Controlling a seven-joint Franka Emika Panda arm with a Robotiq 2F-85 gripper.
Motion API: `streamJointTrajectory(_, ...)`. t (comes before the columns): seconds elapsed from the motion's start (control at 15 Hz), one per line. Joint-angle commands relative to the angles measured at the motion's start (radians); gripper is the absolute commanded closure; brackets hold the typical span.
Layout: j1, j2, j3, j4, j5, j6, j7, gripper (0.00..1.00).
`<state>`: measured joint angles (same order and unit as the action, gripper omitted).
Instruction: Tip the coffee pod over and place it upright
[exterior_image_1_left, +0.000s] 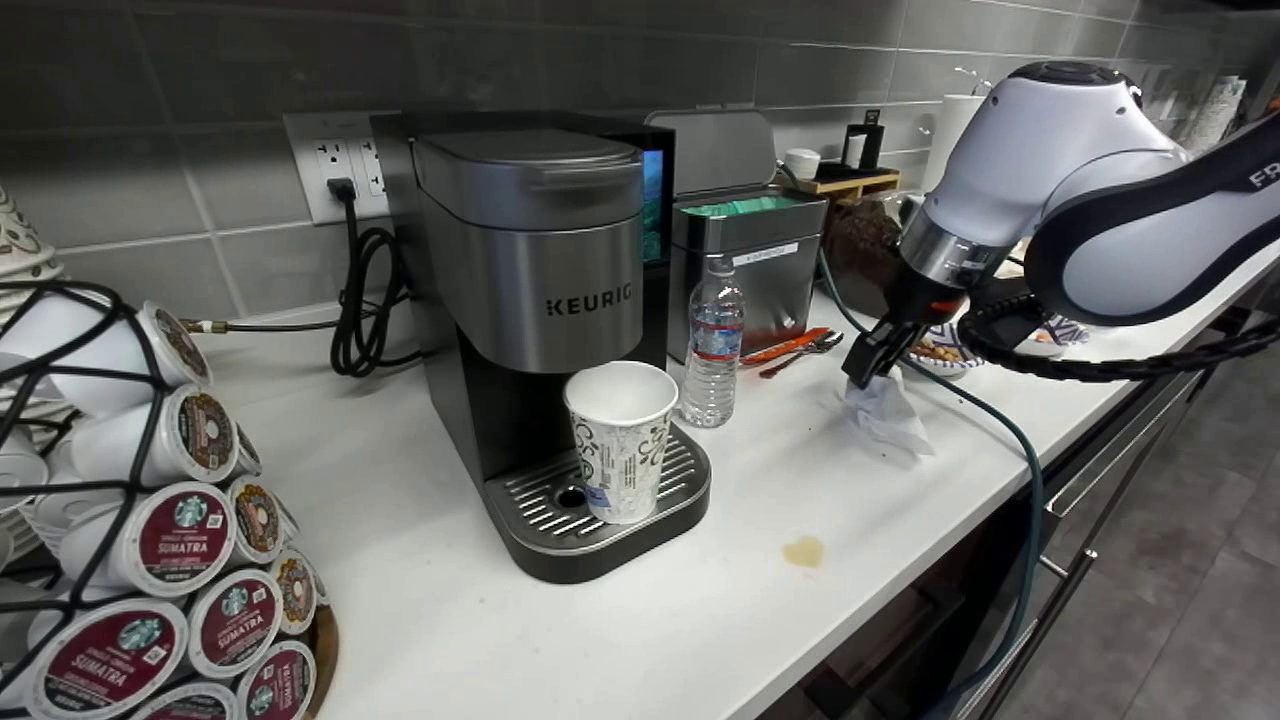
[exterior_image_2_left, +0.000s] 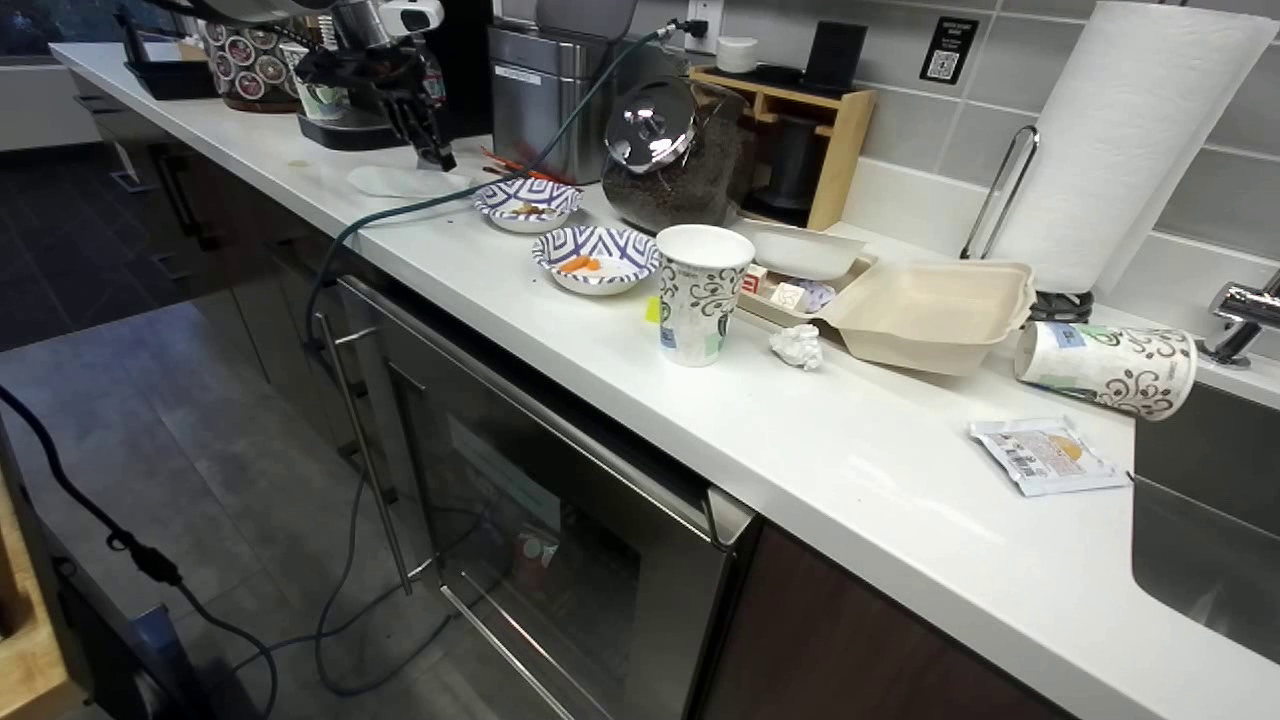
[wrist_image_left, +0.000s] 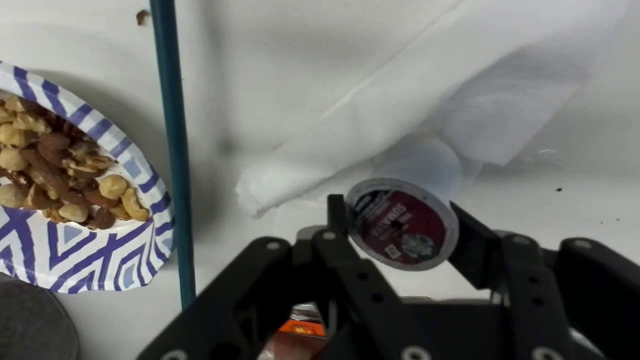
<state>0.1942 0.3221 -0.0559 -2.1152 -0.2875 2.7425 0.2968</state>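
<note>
The coffee pod is a small white cup with a dark red lid, seen in the wrist view. My gripper has a finger against each side of its rim and looks shut on it. The lid faces the wrist camera, and the pale body points away at a slant. In an exterior view my gripper is low over the counter at a crumpled white paper. The gripper is also above that paper in an exterior view. The pod is hard to make out there; whether it touches the counter cannot be told.
A coffee machine holds a patterned paper cup. A water bottle and a steel bin stand beside it. A teal cable runs past a bowl of nuts. A pod rack stands at the counter's far end.
</note>
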Motion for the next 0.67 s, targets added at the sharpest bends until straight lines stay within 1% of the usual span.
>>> streamJointTrajectory(0.0,0.003,-0.031,0.003,-0.006,0.012,-0.005,0.001,0.82)
streamJointTrajectory(0.07,0.002,-0.038,0.005,-0.005,0.015,0.000,0.001,0.88)
streamJointTrajectory(0.2,0.018,-0.045,-0.007,0.007,-0.016,0.020,0.029,1.00)
streamJointTrajectory(0.47,0.059,-0.038,-0.025,0.029,-0.100,0.017,0.080,1.00)
streamJointTrajectory(0.53,0.065,-0.038,-0.025,0.031,-0.113,0.014,0.089,0.74)
streamJointTrajectory(0.6,0.067,-0.038,-0.024,0.035,-0.116,0.005,0.096,0.73)
